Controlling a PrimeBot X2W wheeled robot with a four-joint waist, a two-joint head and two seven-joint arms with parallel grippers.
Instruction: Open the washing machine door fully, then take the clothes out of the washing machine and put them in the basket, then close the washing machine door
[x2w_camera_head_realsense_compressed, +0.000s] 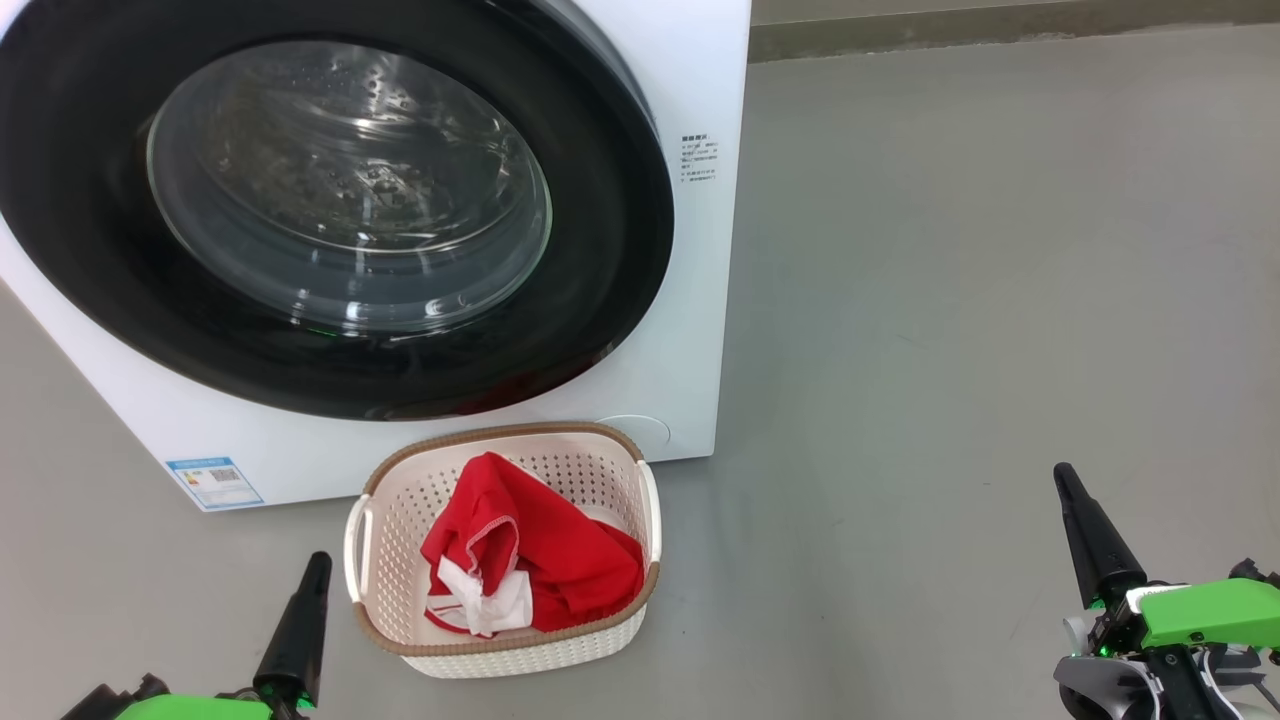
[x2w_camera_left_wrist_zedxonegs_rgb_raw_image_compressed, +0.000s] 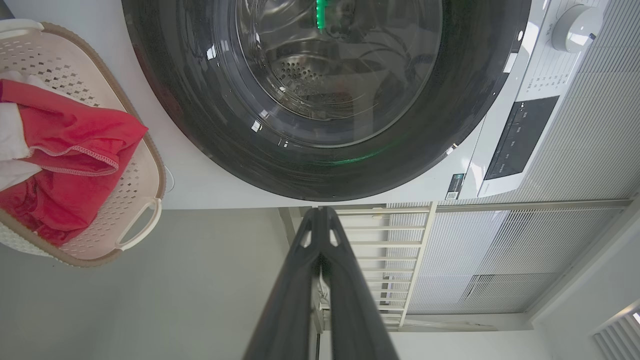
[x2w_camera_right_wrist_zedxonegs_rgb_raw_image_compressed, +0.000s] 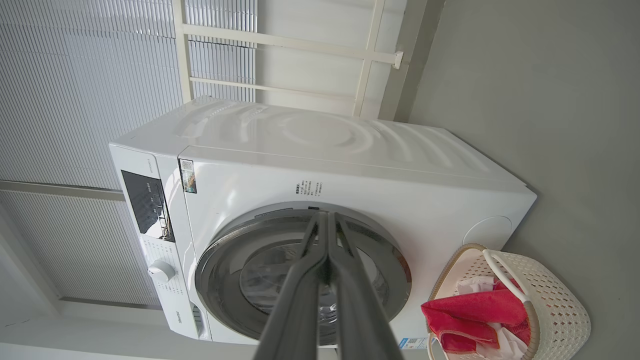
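Beside the left fingers (x2w_camera_head_realsense_compressed: 298, 625), the basket (x2w_camera_head_realsense_compressed: 530, 655) holds the clothes (x2w_camera_head_realsense_compressed: 565, 560).

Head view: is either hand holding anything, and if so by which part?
Nothing is held. The left hand and the right hand are both shut and empty, apart from the basket, where the red clothes lie.

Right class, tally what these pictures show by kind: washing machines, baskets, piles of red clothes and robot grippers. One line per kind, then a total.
washing machine: 1
basket: 1
pile of red clothes: 1, lying in the basket
grippers: 2, the left gripper and the right gripper
Total: 5
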